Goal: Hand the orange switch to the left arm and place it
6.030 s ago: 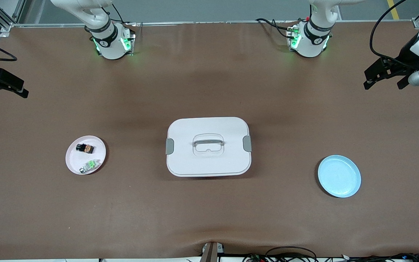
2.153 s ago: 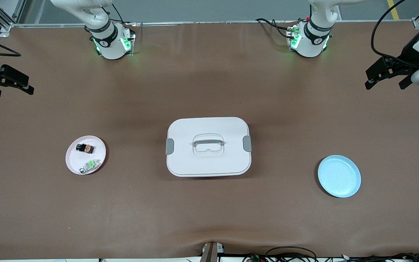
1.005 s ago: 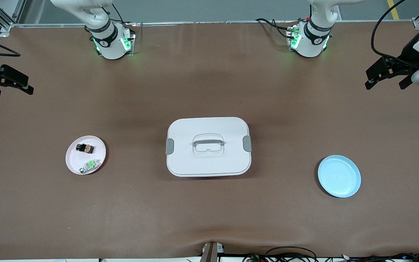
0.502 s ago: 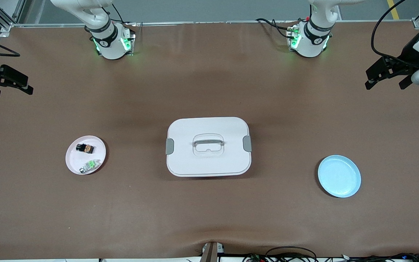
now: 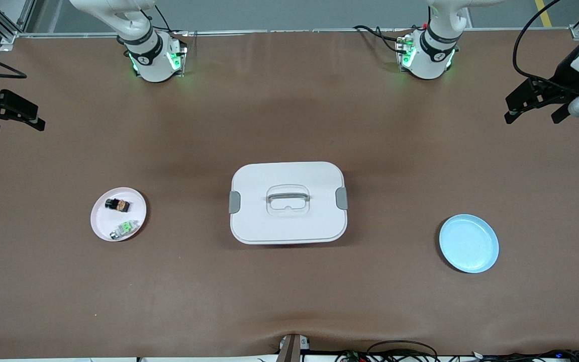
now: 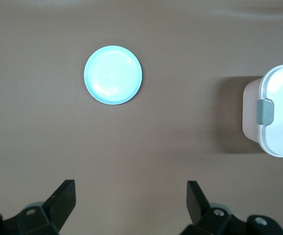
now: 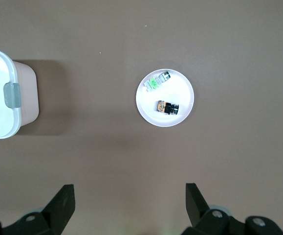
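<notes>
Hardly anything has moved; the right gripper (image 5: 5,111) has only crept a bit. Its fingers stand apart, empty, high over the table edge, and the orange switch (image 5: 117,204) lies well below it on the pink plate (image 5: 99,223) beside a green part (image 5: 123,229). It could grab that one by mistake. Farther off sits the box (image 5: 287,202), easy to bump. The left gripper (image 5: 536,103) waits, fingers apart, high above the blue plate (image 5: 469,243).

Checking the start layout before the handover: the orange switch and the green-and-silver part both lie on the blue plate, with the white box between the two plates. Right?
Not quite. The orange switch and the green-and-silver part lie on the pink plate toward the right arm's end, as the front view shows. The blue plate holds nothing. The white box does stand between the two plates.
</notes>
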### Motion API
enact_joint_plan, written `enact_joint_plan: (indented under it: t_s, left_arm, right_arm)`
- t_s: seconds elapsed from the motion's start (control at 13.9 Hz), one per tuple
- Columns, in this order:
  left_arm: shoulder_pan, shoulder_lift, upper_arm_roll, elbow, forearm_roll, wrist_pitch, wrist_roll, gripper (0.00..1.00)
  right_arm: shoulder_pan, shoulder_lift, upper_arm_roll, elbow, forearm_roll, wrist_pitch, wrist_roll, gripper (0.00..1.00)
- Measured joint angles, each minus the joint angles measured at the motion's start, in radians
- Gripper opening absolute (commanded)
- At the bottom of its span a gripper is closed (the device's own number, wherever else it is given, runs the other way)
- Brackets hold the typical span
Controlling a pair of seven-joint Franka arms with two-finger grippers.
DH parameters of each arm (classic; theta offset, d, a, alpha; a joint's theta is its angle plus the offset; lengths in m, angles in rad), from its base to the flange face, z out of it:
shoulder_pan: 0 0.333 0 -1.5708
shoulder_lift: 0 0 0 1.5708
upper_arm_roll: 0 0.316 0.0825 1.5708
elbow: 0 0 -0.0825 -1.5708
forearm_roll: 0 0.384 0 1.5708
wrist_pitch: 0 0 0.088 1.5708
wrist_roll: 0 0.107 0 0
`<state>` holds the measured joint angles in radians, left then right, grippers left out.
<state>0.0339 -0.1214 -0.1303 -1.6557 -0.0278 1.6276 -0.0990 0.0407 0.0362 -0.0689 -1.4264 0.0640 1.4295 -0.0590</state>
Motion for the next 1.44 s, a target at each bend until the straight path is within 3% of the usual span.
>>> enact_joint_plan:
  t_s: [1.0, 1.44]
  left_arm:
    - [0.0, 0.0, 0.0, 0.0, 0.0, 0.0, 0.0, 1.0]
    - [0.0, 0.001, 0.0, 0.002, 0.0, 0.0, 0.0, 1.0]
  right_arm:
    - [-0.004, 0.006, -0.007, -0.002, -0.004, 0.016, 0.151, 1.0]
    - [-0.005, 0.146, -0.006, -0.014, -0.064, 0.071, 0.151, 1.0]
